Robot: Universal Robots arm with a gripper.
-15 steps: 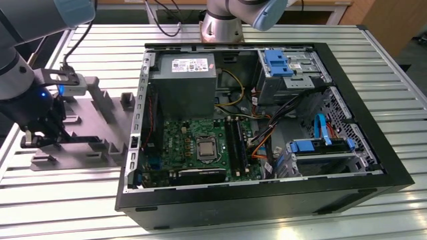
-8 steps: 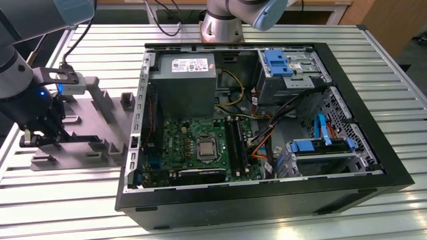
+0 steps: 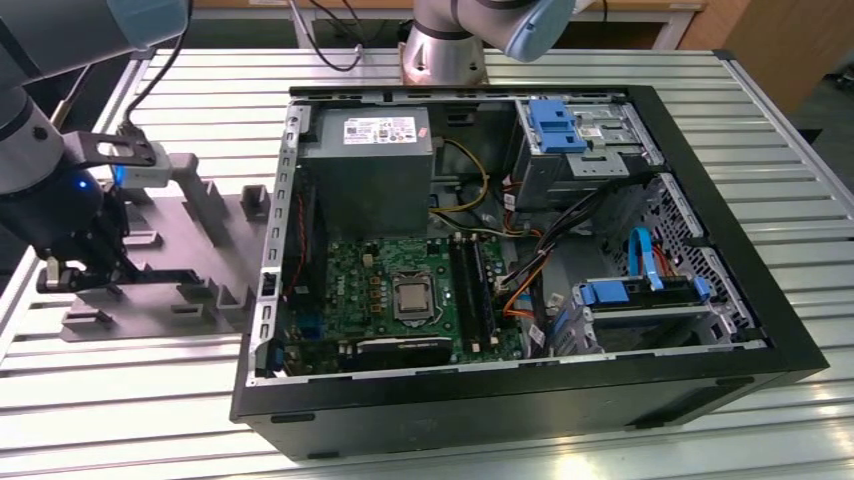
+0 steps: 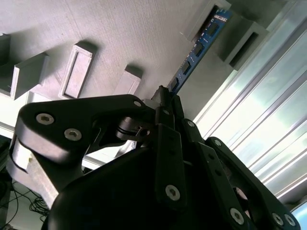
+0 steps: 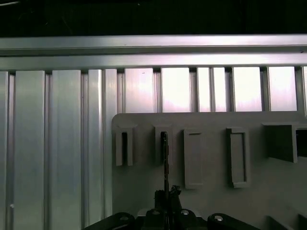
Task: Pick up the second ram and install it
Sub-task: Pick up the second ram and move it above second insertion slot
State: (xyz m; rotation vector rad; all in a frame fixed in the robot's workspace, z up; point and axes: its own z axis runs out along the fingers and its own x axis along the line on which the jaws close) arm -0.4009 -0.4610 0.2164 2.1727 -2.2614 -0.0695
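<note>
Firstly, exterior view: black end effector (image 3: 74, 270) low over grey plastic holder (image 3: 167, 235). Second wrist view: it pinches second ram (image 4: 201, 40), thin blue-green circuit-board stick, far end in holder post. First wrist view: stick edge-on. Risk: skewed pull could jam it.

I work over a table (image 3: 787, 130) built of silver aluminium slats laid side by side, with dark grooves between them. In the first wrist view the slats run to a cross rail (image 5: 153, 45) along the table's edge, and past that rail everything is black. The light comes from above: it glares white off the slats in the second wrist view and lies in soft bands in the exterior view. Beyond the far edge I see a wooden desk (image 3: 627, 8) on a pale frame. A brown wooden panel (image 3: 801, 45) stands at the exterior view's right, with a strip of dark floor (image 3: 838, 150) below it.
</note>
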